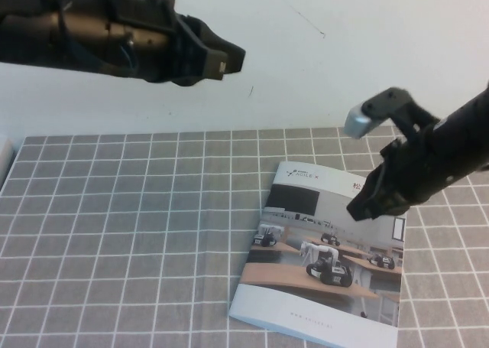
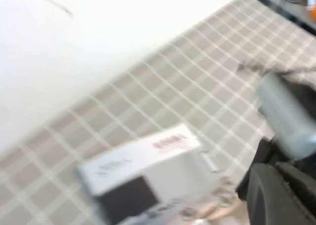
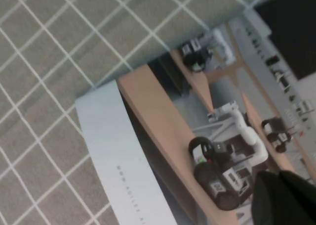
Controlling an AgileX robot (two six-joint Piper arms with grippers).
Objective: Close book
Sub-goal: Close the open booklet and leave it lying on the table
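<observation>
The book [image 1: 321,248] lies flat and closed on the checked cloth, right of centre, its cover with photos of robots facing up. It also shows in the right wrist view [image 3: 163,136] and, blurred, in the left wrist view [image 2: 143,180]. My right gripper [image 1: 368,205] hovers just above the book's far right part, shut with nothing in it; its dark fingers [image 3: 286,200] sit over the cover. My left gripper [image 1: 229,61] is raised high at the back left, well away from the book, shut and holding nothing.
A grey cloth with a white grid [image 1: 114,226] covers the table in front of a white wall. A white object [image 1: 4,157] sits at the left edge. The right arm's grey wrist camera [image 1: 357,122] sticks out above the book.
</observation>
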